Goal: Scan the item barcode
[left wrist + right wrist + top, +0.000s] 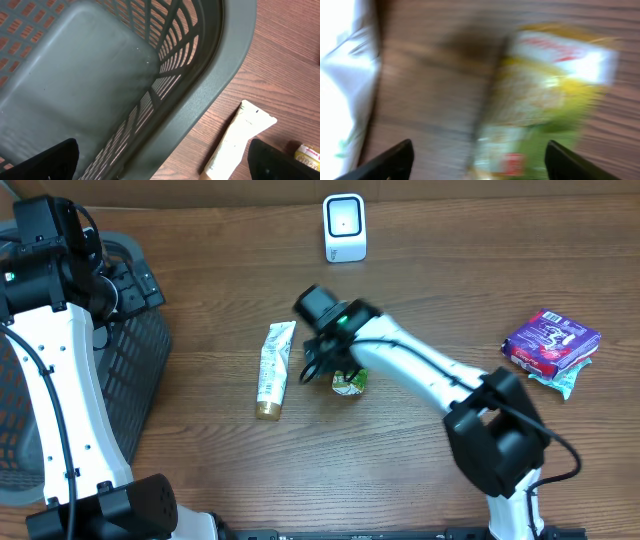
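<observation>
Right pincer (pixel 479 159), fingers apart, hovers over the green-yellow packet (pixel 545 90) on the bench (pixel 430 75); left pincer (pixel 165 162), apart, hangs above the basket (pixel 220 70) at nine o'clock.

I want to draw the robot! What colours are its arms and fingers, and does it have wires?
The left arm and right arm have smooth white shells with chunky black joints. Thin black cables run along them. A small green light glows near the right wrist. The fingers are plain black.
</observation>
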Controlling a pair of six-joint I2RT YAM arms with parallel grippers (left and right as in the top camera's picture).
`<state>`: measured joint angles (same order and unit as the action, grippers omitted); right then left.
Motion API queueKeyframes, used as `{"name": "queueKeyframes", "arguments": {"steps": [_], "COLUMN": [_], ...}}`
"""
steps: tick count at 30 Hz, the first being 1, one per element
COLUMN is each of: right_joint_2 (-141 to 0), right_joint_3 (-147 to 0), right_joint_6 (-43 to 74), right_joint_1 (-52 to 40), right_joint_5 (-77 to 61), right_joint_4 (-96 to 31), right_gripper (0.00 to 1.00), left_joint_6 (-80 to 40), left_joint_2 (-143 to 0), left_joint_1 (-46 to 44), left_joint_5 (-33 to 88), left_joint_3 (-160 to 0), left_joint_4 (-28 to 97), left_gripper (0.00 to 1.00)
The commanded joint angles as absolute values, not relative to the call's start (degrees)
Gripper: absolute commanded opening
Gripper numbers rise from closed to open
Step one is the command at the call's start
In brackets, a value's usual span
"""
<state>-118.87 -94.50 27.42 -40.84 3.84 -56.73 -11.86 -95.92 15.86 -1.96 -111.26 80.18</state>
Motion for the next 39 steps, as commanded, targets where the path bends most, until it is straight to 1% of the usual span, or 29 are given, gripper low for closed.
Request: {"name": "queueKeyframes", "arguments": {"steps": [1, 3, 6, 8, 9, 12, 13, 15, 19, 20, 21, 24, 25, 26, 27, 28, 31, 33, 36, 39], "right_joint_2": [-113.5, -114.1, -115.8, -116.2, -116.2, -116.2, -116.2, -116.2, -116.2, -116.2, -116.2, -116.2, -116.2, -116.2, -116.2, -116.2, -116.2, -115.9, -114.0, -110.3], "right_joint_3": [-96.4, -95.7, -92.7, -89.1, -87.9, -84.4, -82.2, -80.3, -76.7, -76.1, -75.8, -74.7, -74.4, -74.3, -74.3, -74.3, -74.7, -75.2, -76.3, -77.0], "right_joint_6": [30.0, 26.1, 22.0, 20.5, 20.6, 23.7, 26.9, 29.3, 30.1, 30.1, 30.1, 30.3, 30.3, 30.3, 30.3, 30.3, 29.9, 28.0, 24.7, 21.3], "right_joint_1": [-34.6, -31.0, -27.0, -25.3, -25.3, -25.6, -25.8, -25.9, -25.9, -25.9, -25.9, -25.9, -25.9, -25.9, -25.9, -25.9, -25.3, -24.5, -22.2, -18.6], "right_joint_5": [1.6, -6.0, -19.9, -28.7, -29.9, -29.0, -26.0, -23.0, -23.0, -23.0, -23.0, -23.0, -23.0, -23.0, -23.0, -23.2, -26.2, -31.1, -42.0, -59.3], "right_joint_4": [-58.0, -58.1, -55.6, -51.4, -50.3, -47.3, -45.4, -43.7, -38.4, -37.4, -37.0, -35.4, -35.1, -35.0, -34.9, -34.8, -34.8, -34.8, -34.8, -32.9], "right_gripper": [0.94, 0.99, 1.00, 0.99, 0.99, 0.91, 0.90, 0.90, 0.88, 0.82, 0.80, 0.58, 0.42, 0.29, 0.20, 0.16, 0.14, 0.14, 0.14, 0.13], "left_joint_6": [-12.4, -12.4, -12.4, -12.4, -12.4, -12.4, -12.4, -12.4, -12.4, -12.4, -12.4, -12.4, -12.4, -12.4, -12.4, -12.4, -12.4, -12.4, -12.4, -12.4], "left_joint_2": [-96.1, -96.1, -96.1, -96.1, -96.1, -96.1, -96.1, -96.1, -96.1, -96.1, -96.1, -96.1, -96.1, -96.1, -96.1, -96.1, -96.1, -96.1, -96.1, -96.1], "left_joint_1": [16.1, 16.1, 16.1, 16.1, 16.1, 16.1, 16.1, 16.1, 16.1, 16.1, 16.1, 16.1, 16.1, 16.1, 16.1, 16.1, 16.1, 16.1, 16.1, 16.1], "left_joint_5": [-1.7, -1.7, -1.7, -1.7, -1.7, -1.7, -1.7, -1.7, -1.7, -1.7, -1.7, -1.7, -1.7, -1.7, -1.7, -1.7, -1.7, -1.7, -1.7, -1.7], "left_joint_3": [-111.7, -111.7, -111.7, -111.7, -111.7, -111.7, -111.7, -111.7, -111.7, -111.7, -111.7, -111.7, -111.7, -111.7, -111.7, -111.7, -111.7, -111.7, -111.7, -111.7], "left_joint_4": [80.2, 80.1, 80.2, 80.1, 80.1, 80.1, 80.2, 80.1, 80.1, 80.2, 80.1, 80.1, 80.2, 80.1, 80.1, 80.1, 80.1, 80.1, 80.1, 80.2], "left_gripper": [1.00, 1.00, 1.00, 1.00, 1.00, 1.00, 1.00, 0.99, 1.00, 0.99, 1.00, 1.00, 0.99, 1.00, 0.99, 1.00, 1.00, 1.00, 0.99, 1.00]}}
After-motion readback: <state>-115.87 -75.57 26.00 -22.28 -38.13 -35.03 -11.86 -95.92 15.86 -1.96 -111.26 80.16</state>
